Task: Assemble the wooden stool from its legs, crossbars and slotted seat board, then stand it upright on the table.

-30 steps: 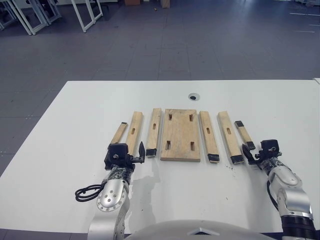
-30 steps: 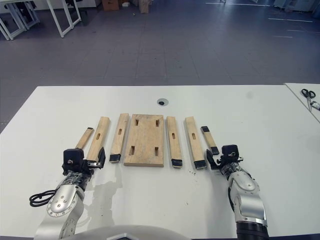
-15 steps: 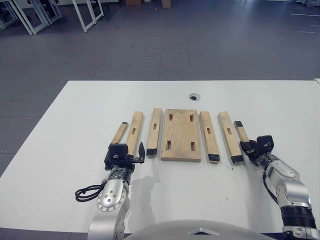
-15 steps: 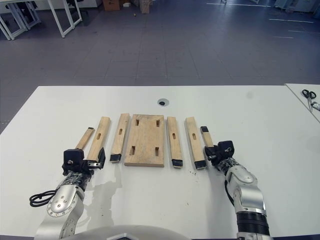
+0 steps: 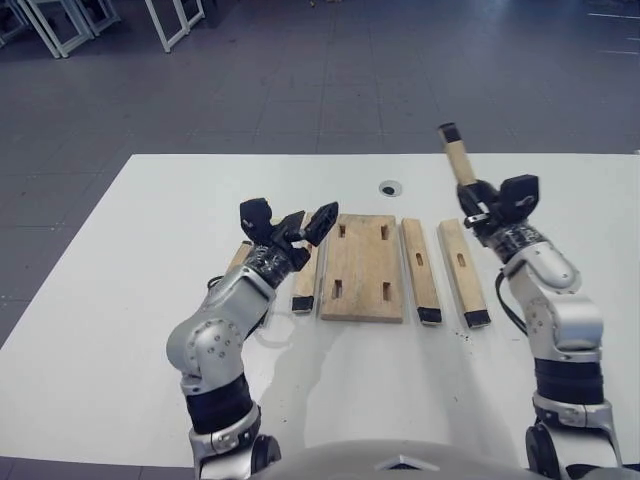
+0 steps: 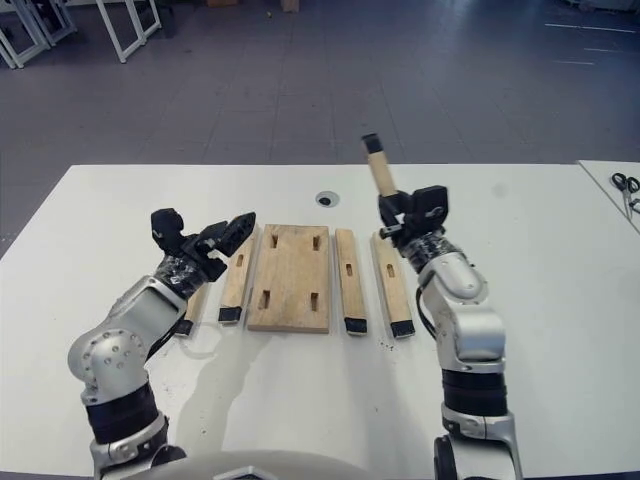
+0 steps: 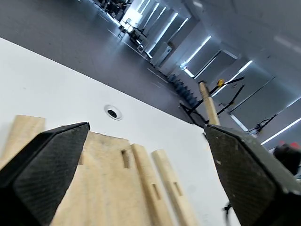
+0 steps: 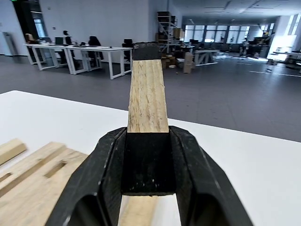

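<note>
Above the table (image 5: 100, 300), right tool (image 8: 148, 165) clamping crossbar (image 8: 147, 94), left tool (image 5: 308, 222) spread

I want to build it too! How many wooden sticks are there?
6. One stick is in the right claw. Two lie right of the seat board. Three lie left of it, two mostly hidden behind the left arm.

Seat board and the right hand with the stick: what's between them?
Two slotted legs lie flat between seat board and right hand, in both eye views.

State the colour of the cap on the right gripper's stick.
Black cap on the stick; best in the right wrist view.
</note>
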Controlling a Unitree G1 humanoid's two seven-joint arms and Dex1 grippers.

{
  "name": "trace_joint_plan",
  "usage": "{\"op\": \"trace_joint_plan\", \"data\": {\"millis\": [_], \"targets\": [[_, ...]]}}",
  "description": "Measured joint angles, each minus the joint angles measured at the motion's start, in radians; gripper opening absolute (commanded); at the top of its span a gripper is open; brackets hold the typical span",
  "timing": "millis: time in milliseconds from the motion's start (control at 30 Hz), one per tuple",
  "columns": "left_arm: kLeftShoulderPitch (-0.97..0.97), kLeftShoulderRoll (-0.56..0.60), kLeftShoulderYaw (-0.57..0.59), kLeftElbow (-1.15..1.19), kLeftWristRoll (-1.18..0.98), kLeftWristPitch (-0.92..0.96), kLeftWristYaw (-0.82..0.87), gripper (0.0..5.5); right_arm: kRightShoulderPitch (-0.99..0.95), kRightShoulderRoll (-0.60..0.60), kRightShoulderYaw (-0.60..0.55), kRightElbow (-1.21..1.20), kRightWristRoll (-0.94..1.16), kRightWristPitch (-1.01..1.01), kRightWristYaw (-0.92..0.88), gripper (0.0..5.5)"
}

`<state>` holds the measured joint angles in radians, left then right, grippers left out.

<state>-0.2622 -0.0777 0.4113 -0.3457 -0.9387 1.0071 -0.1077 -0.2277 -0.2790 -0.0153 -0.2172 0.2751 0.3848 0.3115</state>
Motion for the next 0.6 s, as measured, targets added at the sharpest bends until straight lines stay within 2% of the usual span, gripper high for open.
{"op": "trace_joint_plan", "data": {"millis": [67, 100, 200, 367, 600], "targets": [[-0.105, -0.001, 0.129, 0.170, -0.241, 0.028, 0.097, 4.52, 0.043, 0.032, 0.113, -0.040, -0.012, -0.048, 0.054, 1.27], [-0.130, 0.005, 0.155, 0.215, -0.323, 0.038, 0.140, 4.52, 0.058, 0.045, 0.158, -0.063, -0.017, -0.064, 0.075, 1.27], [-0.134, 0.014, 0.148, 0.274, -0.446, 0.066, 0.221, 4.52, 0.079, 0.065, 0.224, -0.098, -0.033, -0.087, 0.093, 1.27], [-0.133, 0.048, 0.093, 0.321, -0.498, 0.075, 0.249, 4.52, 0.084, 0.081, 0.279, -0.110, -0.037, -0.088, 0.117, 1.27], [-0.133, 0.084, 0.047, 0.342, -0.552, 0.070, 0.252, 3.30, 0.131, 0.083, 0.335, -0.135, -0.045, -0.088, 0.130, 1.27]]}}
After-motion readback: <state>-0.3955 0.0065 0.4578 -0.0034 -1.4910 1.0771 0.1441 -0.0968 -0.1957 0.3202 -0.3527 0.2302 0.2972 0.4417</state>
